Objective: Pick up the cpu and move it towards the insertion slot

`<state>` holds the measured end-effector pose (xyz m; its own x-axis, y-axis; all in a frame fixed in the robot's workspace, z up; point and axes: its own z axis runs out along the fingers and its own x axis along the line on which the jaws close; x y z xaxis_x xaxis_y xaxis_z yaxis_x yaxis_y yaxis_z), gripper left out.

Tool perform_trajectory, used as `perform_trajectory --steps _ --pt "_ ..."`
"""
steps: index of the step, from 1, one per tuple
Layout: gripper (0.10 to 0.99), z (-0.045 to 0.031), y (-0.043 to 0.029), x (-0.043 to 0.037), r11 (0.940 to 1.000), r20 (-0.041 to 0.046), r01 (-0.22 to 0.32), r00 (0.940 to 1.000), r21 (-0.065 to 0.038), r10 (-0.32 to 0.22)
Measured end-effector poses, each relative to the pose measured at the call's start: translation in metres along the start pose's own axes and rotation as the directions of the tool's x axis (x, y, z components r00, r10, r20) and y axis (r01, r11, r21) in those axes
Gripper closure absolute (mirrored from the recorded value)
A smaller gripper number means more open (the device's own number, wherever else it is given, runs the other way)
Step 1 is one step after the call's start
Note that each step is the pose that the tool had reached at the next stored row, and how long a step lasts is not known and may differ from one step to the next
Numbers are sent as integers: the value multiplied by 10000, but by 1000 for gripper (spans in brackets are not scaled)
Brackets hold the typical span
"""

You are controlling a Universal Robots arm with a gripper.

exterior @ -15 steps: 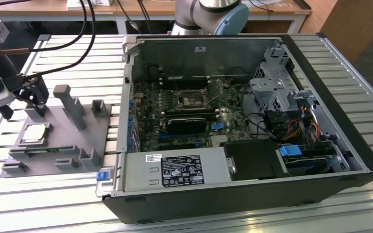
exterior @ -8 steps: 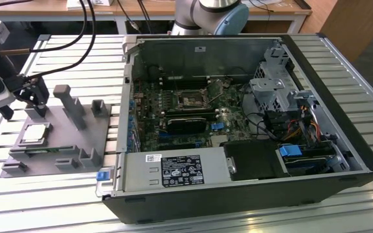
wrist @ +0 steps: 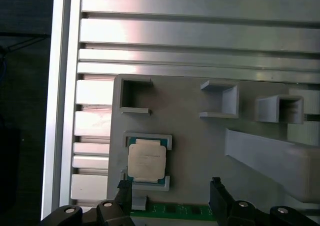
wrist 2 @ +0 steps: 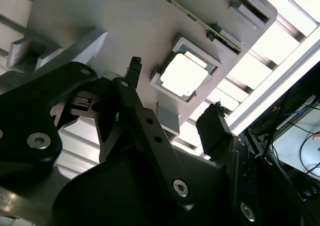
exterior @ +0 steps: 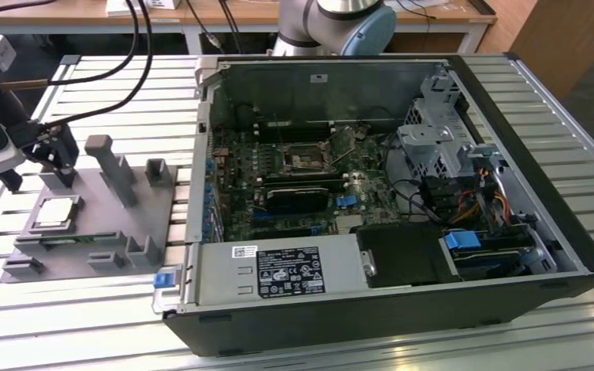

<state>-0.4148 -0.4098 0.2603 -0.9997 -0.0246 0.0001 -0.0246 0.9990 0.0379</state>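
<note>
Cpu lay flat in its recess on the grey fixture plate, at about 9 o'clock from the insertion slot in the exterior view. The gripper hung over it, empty, with its fingers spread wide. In the first wrist view they seemed off-centre on it, though height was hard to judge. A descent like that could land one finger on the recess rim or tilt it. Print on its lid and on the white label of the computer case was too small to read.
</note>
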Motion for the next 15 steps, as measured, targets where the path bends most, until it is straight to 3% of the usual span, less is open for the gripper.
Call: perform_trajectory --steps 15 --pt "365 88 -5 19 10000 -1 0 10000 0 0"
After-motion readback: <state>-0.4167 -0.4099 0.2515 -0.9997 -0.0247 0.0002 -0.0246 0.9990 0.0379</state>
